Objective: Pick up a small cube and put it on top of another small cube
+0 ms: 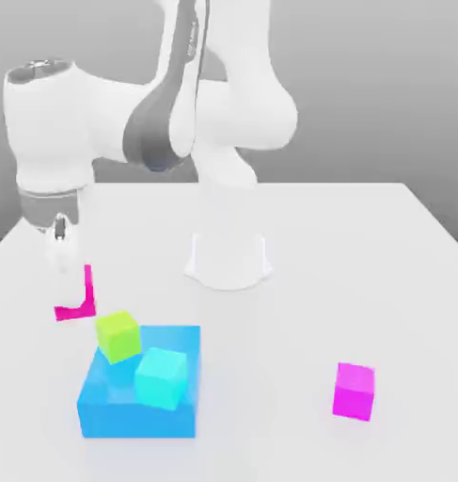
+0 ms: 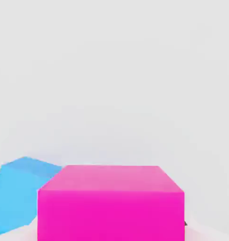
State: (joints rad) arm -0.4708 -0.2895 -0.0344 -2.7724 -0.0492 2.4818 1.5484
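Note:
The small hot-pink cube (image 1: 88, 292) is held between my gripper's fingers above the white table at the exterior view's left. Just an L-shaped strip of it shows there, because my white gripper (image 1: 65, 273) covers the rest. In the hand view the hot-pink cube (image 2: 111, 203) looms large and very close. A lime-green small cube (image 1: 118, 336) and a cyan small cube (image 1: 162, 377) sit on top of the big blue block (image 1: 138, 400), just in front of the pink cube. A purplish-magenta small cube (image 1: 354, 391) stands alone at the exterior view's right.
The arm's white base (image 1: 228, 259) stands at the table's middle, behind the cubes. A corner of the big blue block (image 2: 19, 193) shows beside the pink cube in the hand view. The table's edges (image 1: 430, 216) run along the far side and right.

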